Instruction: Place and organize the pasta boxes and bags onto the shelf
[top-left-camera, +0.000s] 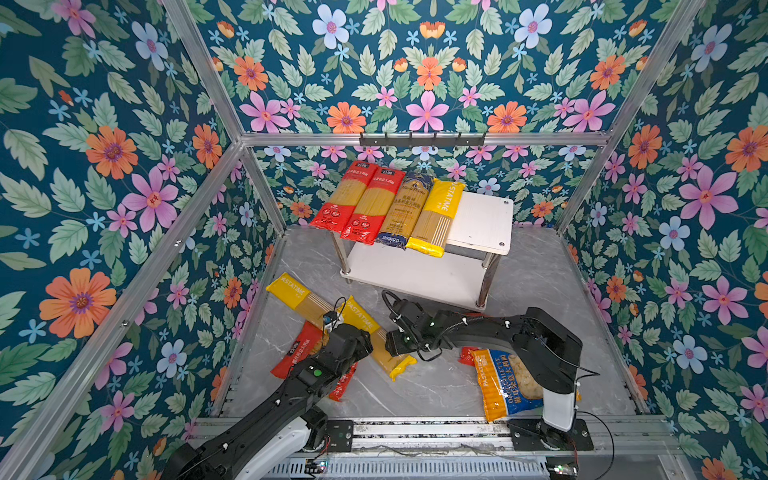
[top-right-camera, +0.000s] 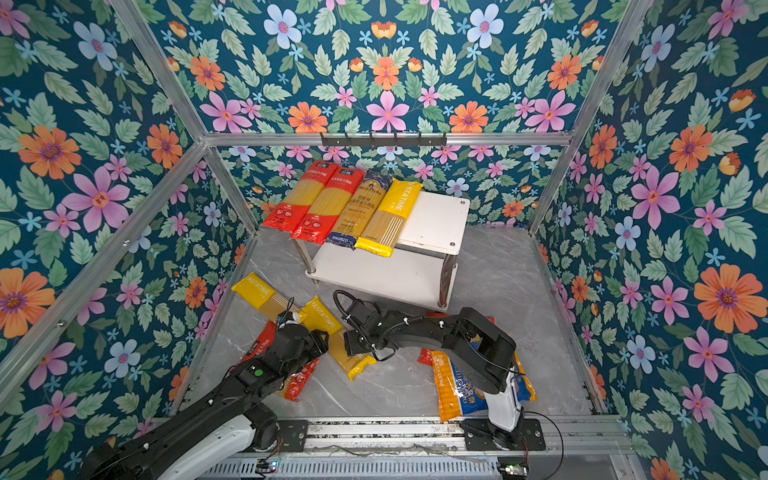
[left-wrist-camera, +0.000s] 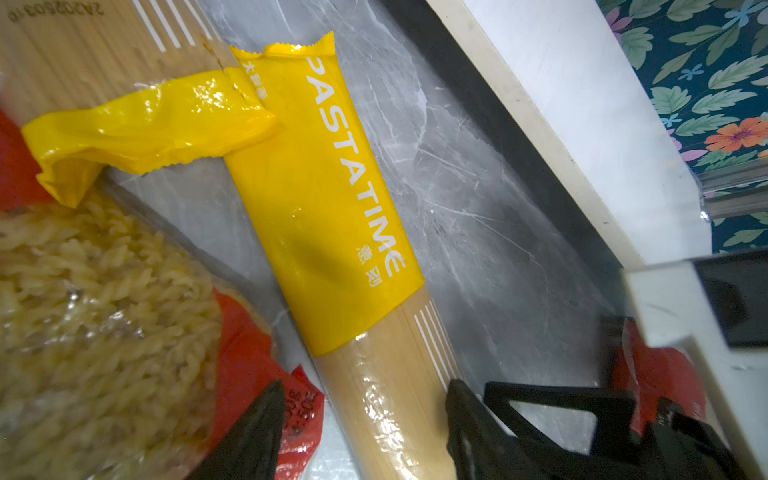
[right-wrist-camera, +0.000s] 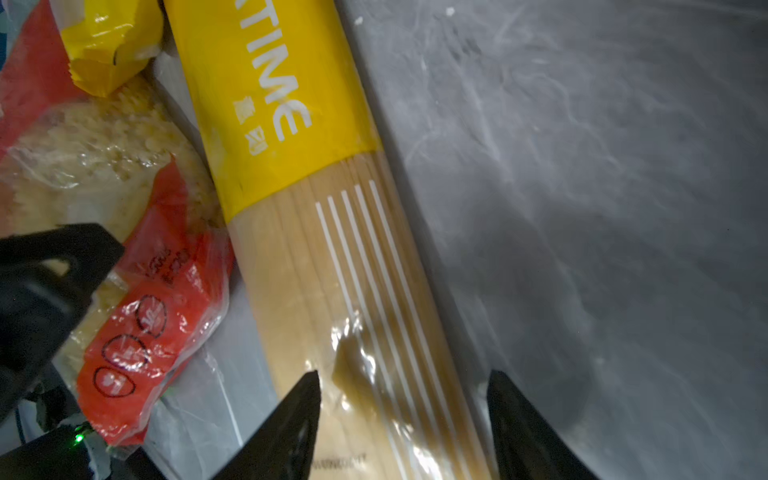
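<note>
We see walls (top-left-camera: 104, 145) papered in dark teal with green leaves and orange, pink and pale blue flowers, around a tabletop (top-left-camera: 436, 386) of grey marble veined in white. On the white shelf (top-left-camera: 482, 216) at twelve o'clock lie, from nine toward three, a red spaghetti pack (top-left-camera: 347, 195), a second red spaghetti pack (top-left-camera: 374, 205), a navy-gold pack (top-left-camera: 405, 212) and a yellow PASTATIME pack (top-left-camera: 440, 212) lettered in white. At eight o'clock we find a far yellow pack (top-left-camera: 286, 291) and a near yellow pack (top-left-camera: 361, 318), both white-striped over straw-coloured strands, by a red macaroni pack (top-left-camera: 297, 351), and at five o'clock a blue-orange shells pack (top-left-camera: 498, 386).
</note>
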